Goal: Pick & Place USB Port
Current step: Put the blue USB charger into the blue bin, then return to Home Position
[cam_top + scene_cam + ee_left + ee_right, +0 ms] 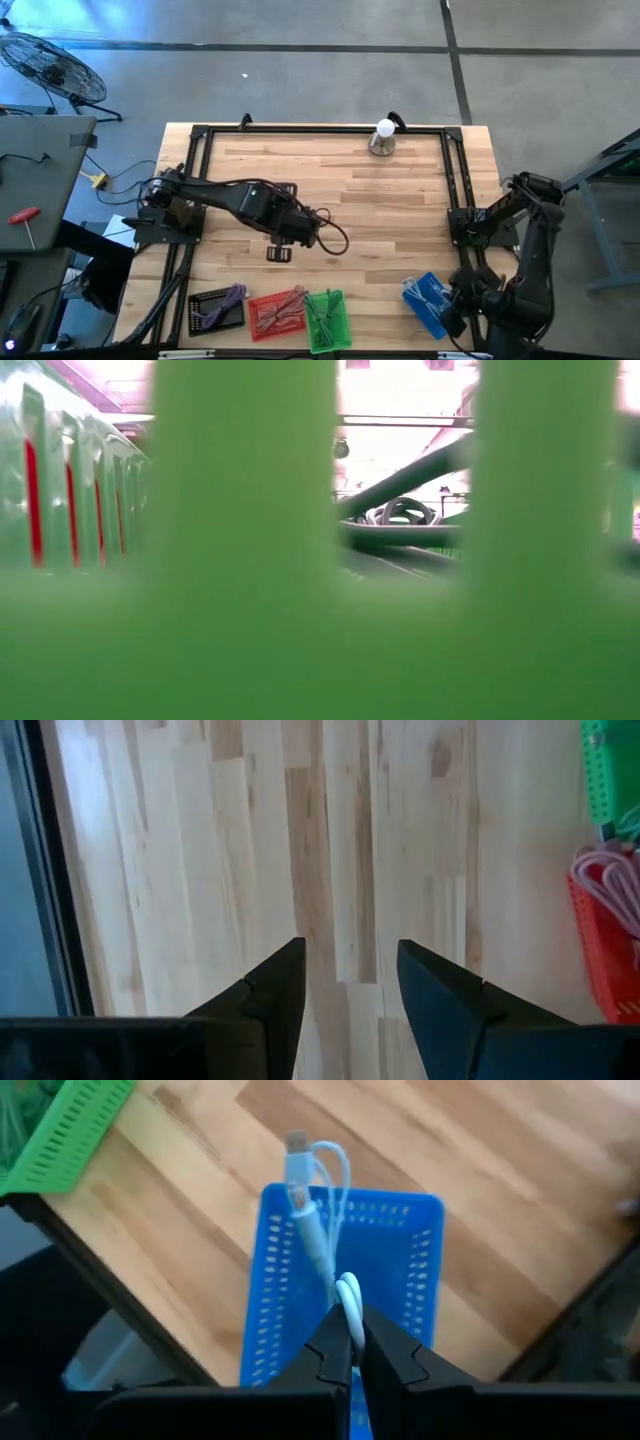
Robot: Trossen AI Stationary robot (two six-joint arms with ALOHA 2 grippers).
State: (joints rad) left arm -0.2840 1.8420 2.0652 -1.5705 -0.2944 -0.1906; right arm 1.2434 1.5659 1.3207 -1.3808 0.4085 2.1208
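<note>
The pale wooden plank counter lies under me, edged by a black metal frame. My left arm reaches out over its middle, and my left hand hangs above bare planks with its two dark fingers spread apart and nothing between them.

Along the near edge sit four small perforated plastic baskets in a row: a black basket holding purple cables, a red basket, a green basket, and, well apart to the right, a blue basket.

My right arm is folded at the counter's right near corner, and my right hand hovers over the blue basket, fingers pressed together on a white USB cable. The cable hangs looped from my grip, its silver plug end lying over the basket's far rim.

A small silver-based object with a white ball on top stands by the far edge.
</note>
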